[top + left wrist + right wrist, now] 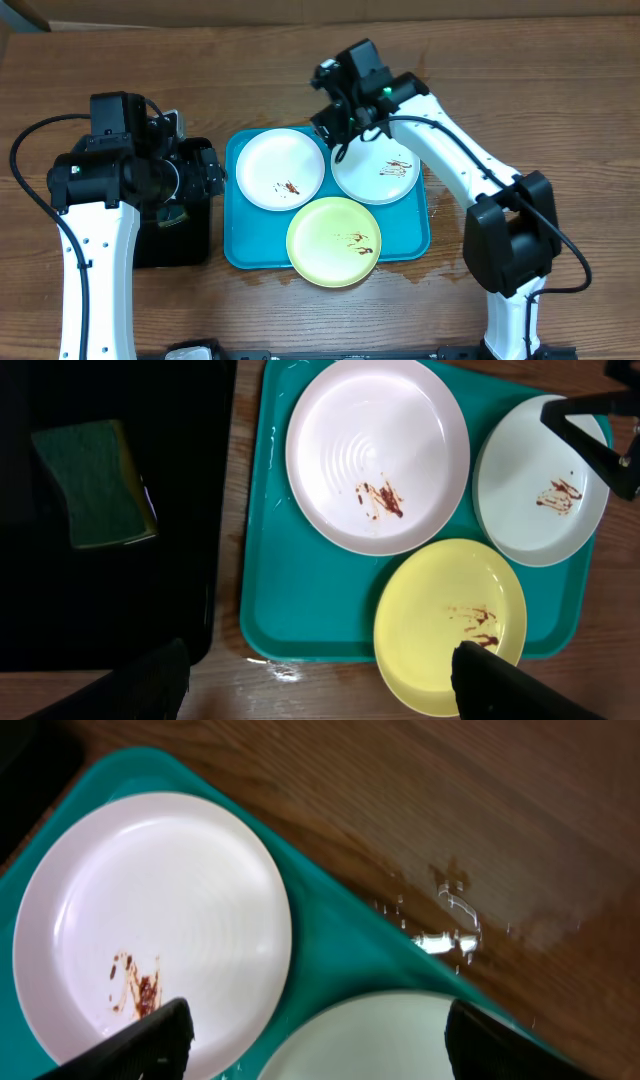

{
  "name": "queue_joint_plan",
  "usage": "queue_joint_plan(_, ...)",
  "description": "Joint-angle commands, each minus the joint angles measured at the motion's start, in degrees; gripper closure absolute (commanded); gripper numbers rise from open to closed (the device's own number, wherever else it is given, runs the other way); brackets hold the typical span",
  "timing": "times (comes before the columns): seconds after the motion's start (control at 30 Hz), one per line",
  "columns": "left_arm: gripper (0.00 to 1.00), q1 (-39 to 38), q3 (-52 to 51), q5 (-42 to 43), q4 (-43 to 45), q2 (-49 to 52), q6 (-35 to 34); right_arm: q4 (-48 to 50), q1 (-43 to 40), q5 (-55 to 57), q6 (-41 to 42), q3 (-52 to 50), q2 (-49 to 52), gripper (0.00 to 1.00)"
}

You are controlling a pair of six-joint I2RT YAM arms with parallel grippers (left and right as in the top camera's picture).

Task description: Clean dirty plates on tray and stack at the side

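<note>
Three dirty plates (285,168) are seen smeared on the tray (238,255), none stacked. The right gripper (338,128) is held spread and empty above the rear plates; a rim grasp is judged next, sponge (95,485) untouched.

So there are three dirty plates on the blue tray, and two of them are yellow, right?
Not quite: only one is yellow, the yellow plate. The left white plate and the right white plate are white. All three are dirty and on the blue tray, as the overhead view shows.
</note>
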Motion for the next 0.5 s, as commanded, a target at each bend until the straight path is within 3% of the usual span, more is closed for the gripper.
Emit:
queue_joint_plan(0.0, 0.15, 0.0, -0.2, -0.3, 0.2, 0.6, -1.7, 1.7, 2.2, 1.4, -6.9, 3.0, 1.6, 0.29)
queue_joint_plan(0.13, 0.15, 0.0, -0.2, -0.3, 0.1, 0.6, -1.8, 5.1, 3.4, 1.4, -6.7, 3.0, 5.1, 0.43)
queue_joint_plan(0.3, 0.14, 0.0, -0.2, -0.3, 0.0, 0.6, -1.8, 5.9, 5.0, 0.5, -6.7, 3.0, 9.0, 0.49)
queue_joint_plan(0.47, 0.14, 0.0, -0.2, -0.3, -0.2, 0.6, -1.8, 7.7, 5.7, 0.5, -6.7, 3.0, 11.5, 0.64)
